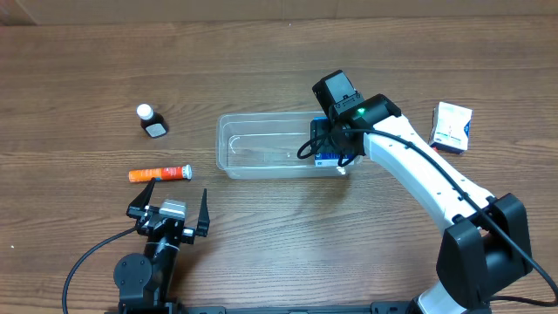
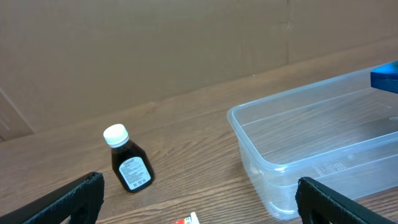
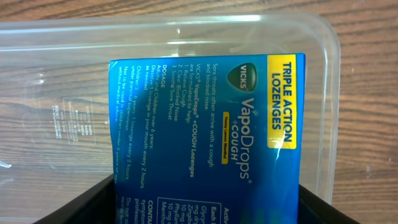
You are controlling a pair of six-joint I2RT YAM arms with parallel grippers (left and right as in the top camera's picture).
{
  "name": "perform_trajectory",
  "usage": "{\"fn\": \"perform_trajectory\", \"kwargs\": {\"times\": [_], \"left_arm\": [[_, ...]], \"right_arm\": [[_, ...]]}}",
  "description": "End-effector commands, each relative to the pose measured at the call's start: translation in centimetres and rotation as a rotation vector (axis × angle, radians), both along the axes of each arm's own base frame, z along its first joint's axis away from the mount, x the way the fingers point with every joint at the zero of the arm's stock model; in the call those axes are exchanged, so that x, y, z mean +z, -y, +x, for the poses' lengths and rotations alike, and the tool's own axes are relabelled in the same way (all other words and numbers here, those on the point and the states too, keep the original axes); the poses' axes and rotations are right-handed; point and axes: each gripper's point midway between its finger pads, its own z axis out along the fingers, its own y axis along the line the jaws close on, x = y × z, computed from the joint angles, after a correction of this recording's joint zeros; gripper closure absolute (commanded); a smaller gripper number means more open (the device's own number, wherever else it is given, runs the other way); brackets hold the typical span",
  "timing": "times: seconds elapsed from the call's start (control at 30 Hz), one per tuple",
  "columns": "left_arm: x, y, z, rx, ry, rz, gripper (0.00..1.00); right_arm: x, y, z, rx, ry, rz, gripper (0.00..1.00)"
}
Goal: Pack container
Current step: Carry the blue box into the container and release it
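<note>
The clear plastic container (image 1: 261, 146) lies mid-table; it also shows in the left wrist view (image 2: 298, 155) and the right wrist view (image 3: 74, 93). My right gripper (image 1: 336, 144) is shut on a blue VapoDrops lozenge box (image 3: 205, 137) and holds it over the container's right end. The box's blue edge shows in the overhead view (image 1: 327, 160) and the left wrist view (image 2: 385, 76). My left gripper (image 1: 170, 209) is open and empty near the table's front, left of the container.
A dark bottle with a white cap (image 1: 150, 120) stands at the left (image 2: 129, 160). An orange tube (image 1: 160, 174) lies in front of my left gripper. A white and blue box (image 1: 452, 127) stands at the far right.
</note>
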Motion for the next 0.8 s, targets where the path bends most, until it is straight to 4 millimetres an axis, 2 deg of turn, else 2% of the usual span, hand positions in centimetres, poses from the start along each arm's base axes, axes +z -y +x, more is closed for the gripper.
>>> {"fn": "perform_trajectory", "kwargs": {"times": [0.0,0.2,0.43,0.57,0.77], "left_arm": [[0.0,0.0,0.0,0.0,0.003,-0.01,0.0],[0.0,0.0,0.0,0.0,0.003,-0.01,0.0],[0.0,0.0,0.0,0.0,0.003,-0.01,0.0],[0.0,0.0,0.0,0.0,0.003,-0.01,0.0],[0.0,0.0,0.0,0.0,0.003,-0.01,0.0]], "right_arm": [[0.9,0.4,0.2,0.032,0.041,-0.026,0.27],[0.8,0.4,0.2,0.032,0.042,-0.026,0.27],[-1.0,0.4,-0.1,0.03,0.025,-0.025,0.27],[-0.9,0.3,0.2,0.03,0.038,-0.018,0.27],[-0.9,0.3,0.2,0.03,0.038,-0.018,0.19]]}}
